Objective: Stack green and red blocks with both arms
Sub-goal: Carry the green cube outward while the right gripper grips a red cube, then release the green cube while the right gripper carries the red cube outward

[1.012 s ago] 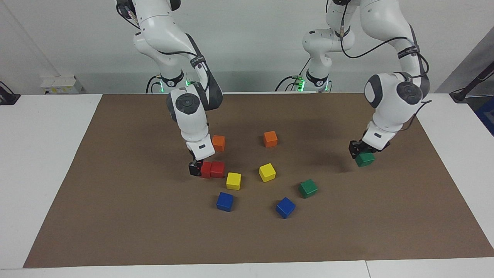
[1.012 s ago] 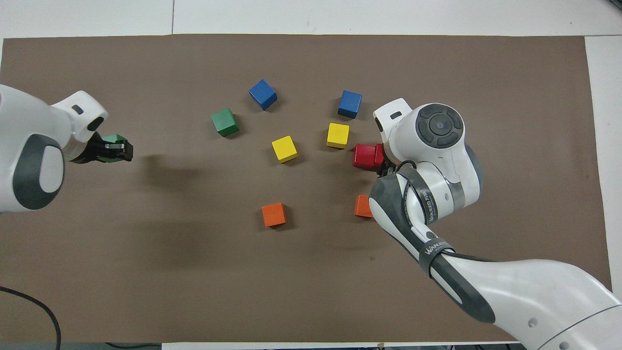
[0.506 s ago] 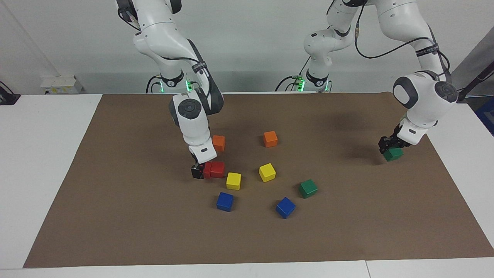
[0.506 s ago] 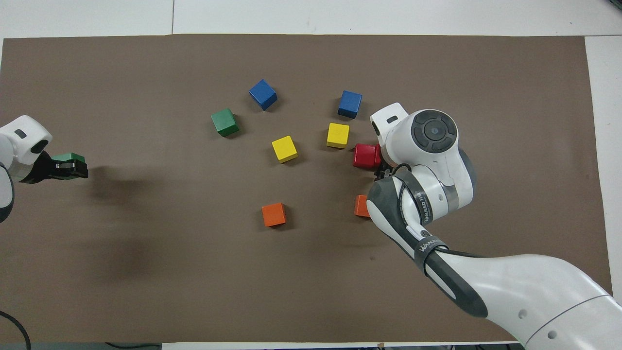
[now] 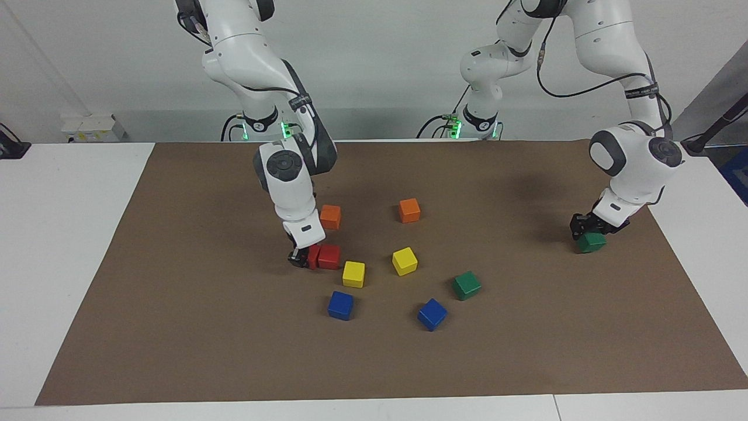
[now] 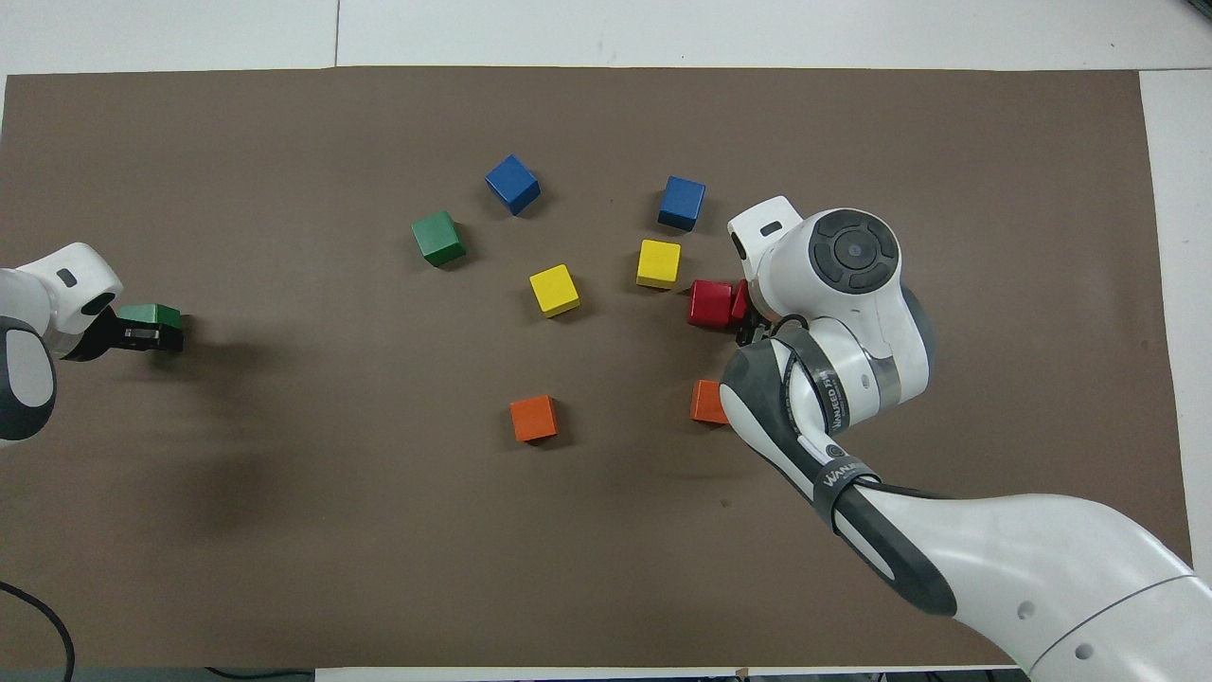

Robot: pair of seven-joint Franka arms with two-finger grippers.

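Brown matting point(image 5: 193, 327) covers the white table point(image 5: 64, 245), and all the cubes lie on it; none sits in any container. Writing shows only on the right arm point(image 6: 852, 379): a dark band on its forearm carries white lettering, too small to read in full. The right gripper point(image 5: 300, 257) is down at the mat, toward the right arm's end of the cluster of blocks, clenched on the first red block point(image 5: 313, 256), which sits touching the second red block point(image 5: 329, 256) beside it. In the overhead view the wrist covers most of the gripped cube, so only a red sliver point(image 6: 739, 301) shows next to its neighbour point(image 6: 710, 303). The left gripper point(image 5: 584, 227) is low near the left arm's end of the mat, well apart from the cluster, closed on a green block point(image 5: 591, 241) that is at or just above the mat; which, I cannot tell. A second green block point(image 5: 466, 285) lies free, with a blue cube point(image 5: 432, 314) just beside it and farther from the robots. Another blue cube point(image 5: 340, 305) lies just beside a yellow cube point(image 5: 353, 273), which is next to the red pair; a second yellow cube point(image 5: 404, 261) sits mid-cluster. Two orange cubes point(image 5: 331, 216) point(image 5: 409, 210) lie nearest the robots.
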